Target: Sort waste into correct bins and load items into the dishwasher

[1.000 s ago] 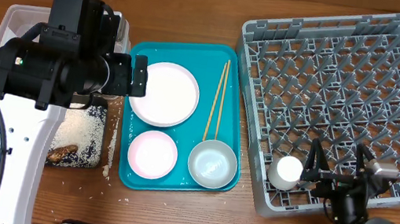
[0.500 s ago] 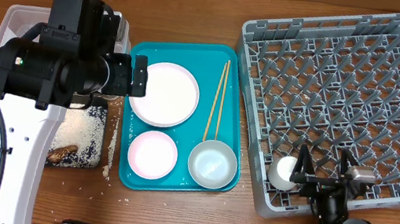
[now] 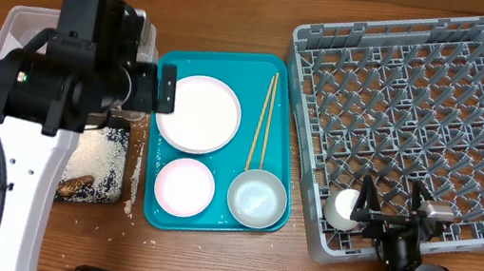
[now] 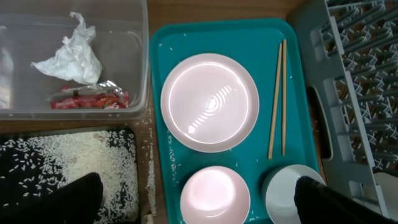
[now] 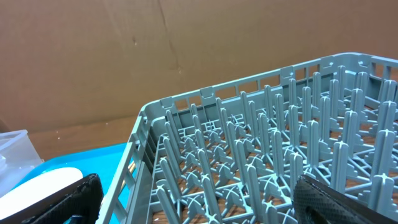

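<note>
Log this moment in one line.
left tool open over teal tray | right tool open beside white cup in dish rack | tray holds plate, chopsticks, pink bowl, grey bowl

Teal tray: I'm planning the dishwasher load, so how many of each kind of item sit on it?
Plate: 1
Bowls: 2
Chopsticks: 2
Total: 5
</note>
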Available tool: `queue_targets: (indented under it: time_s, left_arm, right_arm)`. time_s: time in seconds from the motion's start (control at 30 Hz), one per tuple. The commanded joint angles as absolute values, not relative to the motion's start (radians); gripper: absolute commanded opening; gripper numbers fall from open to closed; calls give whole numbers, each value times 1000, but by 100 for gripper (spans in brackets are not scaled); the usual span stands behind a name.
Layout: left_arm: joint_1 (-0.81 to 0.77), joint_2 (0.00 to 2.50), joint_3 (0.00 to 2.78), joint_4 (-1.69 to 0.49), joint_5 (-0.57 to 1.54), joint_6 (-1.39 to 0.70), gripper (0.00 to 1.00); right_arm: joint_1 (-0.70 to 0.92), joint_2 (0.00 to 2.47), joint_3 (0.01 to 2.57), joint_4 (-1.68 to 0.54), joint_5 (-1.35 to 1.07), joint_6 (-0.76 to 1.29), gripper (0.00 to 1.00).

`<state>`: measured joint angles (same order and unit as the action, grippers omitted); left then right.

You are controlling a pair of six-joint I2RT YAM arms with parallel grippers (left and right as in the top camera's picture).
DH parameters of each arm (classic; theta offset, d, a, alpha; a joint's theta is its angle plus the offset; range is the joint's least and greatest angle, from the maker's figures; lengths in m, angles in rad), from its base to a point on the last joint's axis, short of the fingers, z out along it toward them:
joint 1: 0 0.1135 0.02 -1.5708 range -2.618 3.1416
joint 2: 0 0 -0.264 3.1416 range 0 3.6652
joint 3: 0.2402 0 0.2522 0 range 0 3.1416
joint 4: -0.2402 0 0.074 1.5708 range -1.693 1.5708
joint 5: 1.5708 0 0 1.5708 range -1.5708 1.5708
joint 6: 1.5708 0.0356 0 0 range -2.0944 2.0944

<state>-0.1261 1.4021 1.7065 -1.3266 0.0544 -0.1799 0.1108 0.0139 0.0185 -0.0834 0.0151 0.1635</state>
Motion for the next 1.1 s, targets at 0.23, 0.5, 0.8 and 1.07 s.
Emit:
queue_targets:
  time_s: [0.23, 0.5, 0.8, 1.07]
  left_arm:
    - [-130, 848, 1136, -707, 12, -65, 100]
    - [-90, 408, 684, -496, 43, -51, 100]
    - [-65, 109, 336, -319, 97, -67, 100]
    - [-65, 3, 15, 31, 139, -149, 100]
  right_arm:
    - [104, 4, 8, -82, 17, 160, 100]
    - [104, 4, 8, -82, 17, 160, 100]
    - [103, 4, 8, -82, 17, 160, 100]
    - [104, 4, 8, -82, 17, 160, 100]
